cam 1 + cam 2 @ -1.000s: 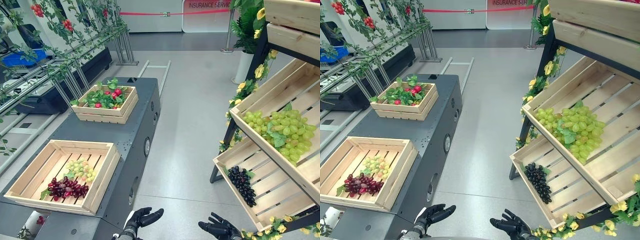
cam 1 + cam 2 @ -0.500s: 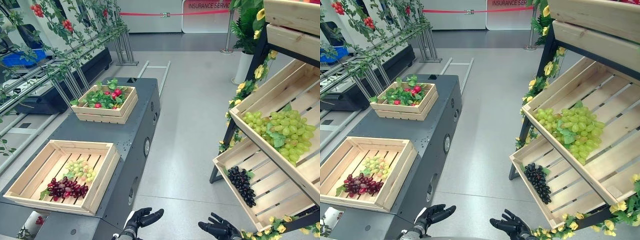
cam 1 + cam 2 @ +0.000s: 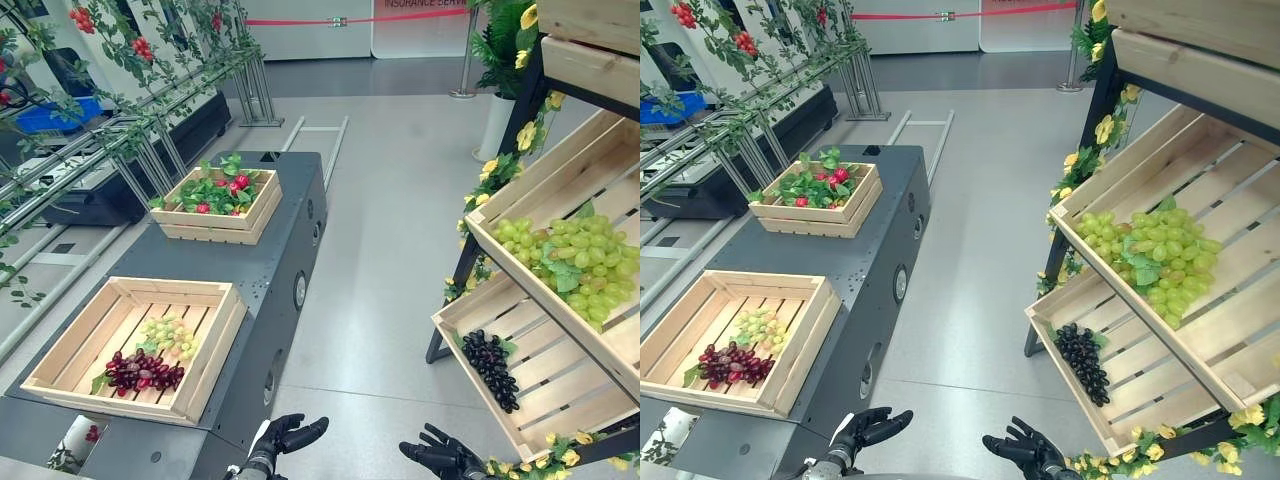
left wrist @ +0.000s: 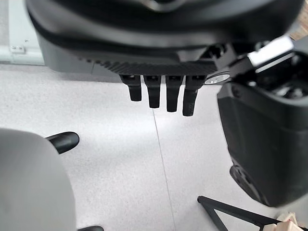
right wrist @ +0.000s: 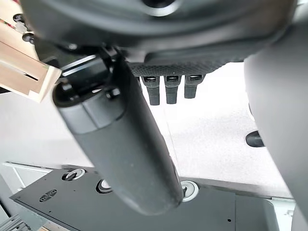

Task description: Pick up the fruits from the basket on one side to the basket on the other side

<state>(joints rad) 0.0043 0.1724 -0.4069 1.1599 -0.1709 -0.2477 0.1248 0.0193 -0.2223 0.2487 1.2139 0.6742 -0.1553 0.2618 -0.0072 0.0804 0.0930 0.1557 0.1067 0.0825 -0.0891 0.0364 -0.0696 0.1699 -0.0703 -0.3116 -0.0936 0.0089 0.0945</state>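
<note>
While nothing is yet held, the scene is laid out in two halves. On the robot's right a tilted wooden rack [image 3: 560, 330] is seen, its upper shelf carrying a heap of green grapes [image 3: 565, 262] and its lower shelf a bunch of black grapes [image 3: 490, 367] lying near the shelf's front corner. On the robot's left a dark cabinet [image 3: 262, 262] bears two wooden crates: the near crate [image 3: 215, 345], in which a red grape bunch [image 3: 142, 372] and a small pale green bunch [image 3: 168, 335] lie side by side, and the far crate [image 3: 262, 205], in which leaves and red fruit are kept. Low in the head views the left hand [image 3: 285, 437] and the right hand [image 3: 440, 457] are seen, both hanging over the floor between cabinet and rack, well apart from any fruit. In each wrist view the fingers are seen straight and relaxed, and nothing is grasped.

The step in hand is judged to be a turn to the left. A reach towards a bunch would be done well if one hand were raised to the nearer shelf, the black bunch being the closest fruit to the right hand, and if the bunch were taken at its thick upper part rather than by loose berries. The sloping slats should be approached from above, so that the bunch is not pushed down the shelf.
</note>
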